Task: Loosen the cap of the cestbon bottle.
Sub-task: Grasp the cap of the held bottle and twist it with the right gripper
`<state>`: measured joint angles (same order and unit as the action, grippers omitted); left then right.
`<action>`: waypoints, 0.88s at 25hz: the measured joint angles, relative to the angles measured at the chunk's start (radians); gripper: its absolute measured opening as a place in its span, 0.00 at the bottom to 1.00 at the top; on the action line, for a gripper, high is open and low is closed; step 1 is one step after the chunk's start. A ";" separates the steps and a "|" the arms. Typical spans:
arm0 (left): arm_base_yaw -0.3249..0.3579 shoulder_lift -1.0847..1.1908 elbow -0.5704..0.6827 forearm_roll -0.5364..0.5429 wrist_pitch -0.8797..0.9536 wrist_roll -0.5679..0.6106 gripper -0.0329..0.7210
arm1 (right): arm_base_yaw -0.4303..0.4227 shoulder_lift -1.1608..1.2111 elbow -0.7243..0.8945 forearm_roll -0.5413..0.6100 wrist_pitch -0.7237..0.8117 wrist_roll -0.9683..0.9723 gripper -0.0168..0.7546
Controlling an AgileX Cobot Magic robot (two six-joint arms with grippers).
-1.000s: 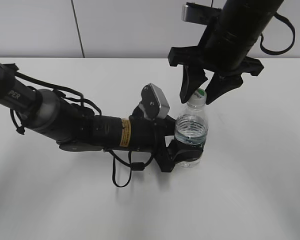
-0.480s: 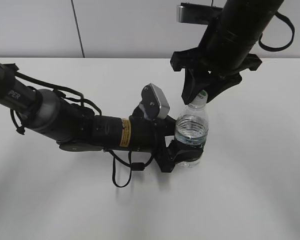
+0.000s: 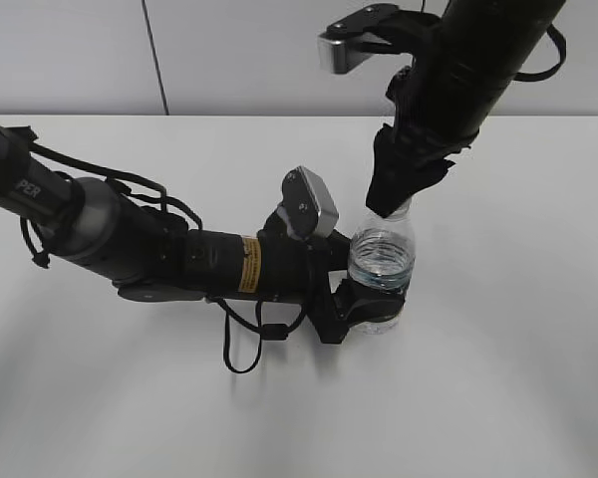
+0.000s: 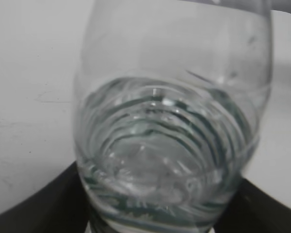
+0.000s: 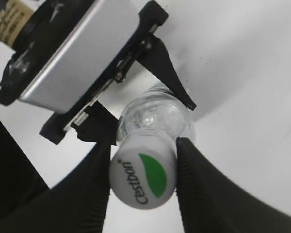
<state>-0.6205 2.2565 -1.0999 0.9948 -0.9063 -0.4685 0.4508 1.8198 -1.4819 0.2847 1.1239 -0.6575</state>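
The clear cestbon bottle (image 3: 382, 267) stands upright on the white table, holding some water. My left gripper (image 3: 364, 307) is shut on its lower body from the left; in the left wrist view the bottle (image 4: 172, 121) fills the frame between the dark fingers. My right gripper (image 3: 397, 199) comes down from above and is shut on the cap, which it hides in the exterior view. In the right wrist view the white cap (image 5: 143, 175) with its green mark sits squeezed between the two black fingers. The green label band is not clearly visible.
The white table (image 3: 498, 378) spreads all around the bottle. The left arm (image 3: 140, 249) lies low across the table's left half with loose black cables. A grey wall stands behind the table.
My right gripper has closed on the cap, and its wrist has rotated with the fingers shut on the cap. The left gripper and bottle have stayed in place.
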 joint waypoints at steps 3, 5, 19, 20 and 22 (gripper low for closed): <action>0.000 0.000 0.000 0.000 0.000 0.000 0.72 | 0.000 -0.002 -0.001 0.001 0.001 -0.188 0.43; 0.000 0.000 0.000 -0.001 0.000 0.000 0.72 | 0.000 -0.002 -0.001 0.003 0.001 -0.272 0.42; 0.000 0.000 0.000 -0.001 0.000 0.000 0.72 | 0.000 -0.005 -0.001 0.003 0.001 -0.327 0.42; 0.000 0.000 0.000 -0.001 0.000 0.000 0.72 | 0.000 -0.007 -0.001 0.003 0.001 -0.327 0.42; 0.000 0.000 0.000 -0.001 0.000 0.000 0.72 | 0.000 -0.012 0.001 0.001 0.001 -0.330 0.42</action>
<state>-0.6205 2.2565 -1.0999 0.9940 -0.9063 -0.4685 0.4508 1.8082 -1.4809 0.2858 1.1247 -0.9872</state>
